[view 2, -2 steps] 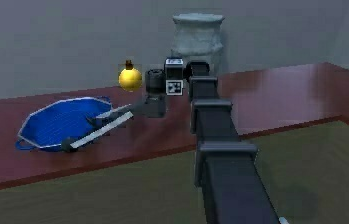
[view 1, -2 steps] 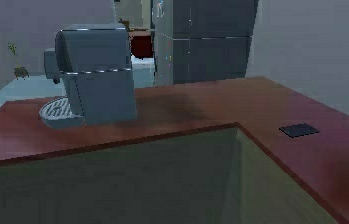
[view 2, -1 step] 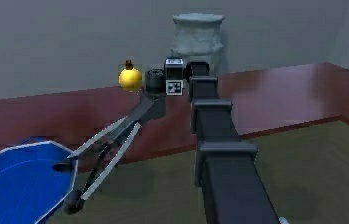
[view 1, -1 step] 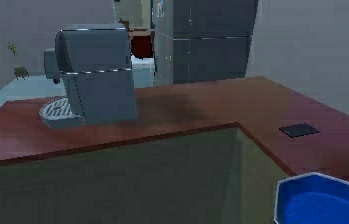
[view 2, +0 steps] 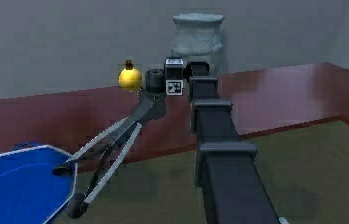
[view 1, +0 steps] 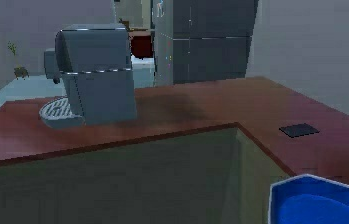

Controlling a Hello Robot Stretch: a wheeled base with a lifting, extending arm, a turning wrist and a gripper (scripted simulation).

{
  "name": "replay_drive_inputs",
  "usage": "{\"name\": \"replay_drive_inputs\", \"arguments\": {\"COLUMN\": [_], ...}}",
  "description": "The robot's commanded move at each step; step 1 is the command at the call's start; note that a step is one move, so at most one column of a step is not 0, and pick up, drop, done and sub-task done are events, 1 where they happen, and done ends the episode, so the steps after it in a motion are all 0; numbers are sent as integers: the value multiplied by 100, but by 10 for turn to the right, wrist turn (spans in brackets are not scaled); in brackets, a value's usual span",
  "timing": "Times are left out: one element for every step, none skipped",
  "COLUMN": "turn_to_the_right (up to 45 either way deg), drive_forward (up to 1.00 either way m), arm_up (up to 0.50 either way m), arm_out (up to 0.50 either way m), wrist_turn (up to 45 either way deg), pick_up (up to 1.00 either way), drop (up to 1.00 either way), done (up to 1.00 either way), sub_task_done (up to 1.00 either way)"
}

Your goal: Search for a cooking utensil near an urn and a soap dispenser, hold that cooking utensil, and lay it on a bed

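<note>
Forward view: a coffee machine point(view 1: 97, 75) stands on the counter point(view 1: 182, 110), whose corner lies close ahead. A blue tub point(view 1: 322, 200) sits at the lower right. Driving on could bump that corner.

Arm side view: the arm point(view 2: 222, 150) ends near the urn point(view 2: 198, 40) and a yellow blob point(view 2: 130, 76); a careless swing could topple either. The gripper point(view 2: 74, 188) points down over the tub. It is spread, not pressed together or holding anything. I cannot tell where the utensil lies; judging by the task, near the urn.

I see a reddish-brown tabletop point(view 1: 182, 105) bending in an L, a grey coffee machine point(view 1: 97, 70) on it — a dark fridge point(view 1: 214, 40) and grey walls point(view 1: 312, 40) behind.
</note>
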Motion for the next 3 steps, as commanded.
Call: {"name": "replay_drive_inputs", "arguments": {"turn_to_the_right": [0, -450, -450], "drive_forward": [0, 0, 0], "arm_up": [0, 0, 0], "arm_out": [-26, 0, 0], "wrist_turn": [0, 0, 0], "pick_up": [0, 0, 0], "drop": [0, 0, 0], "done": [0, 0, 0], "sub_task_done": [0, 0, 0]}}
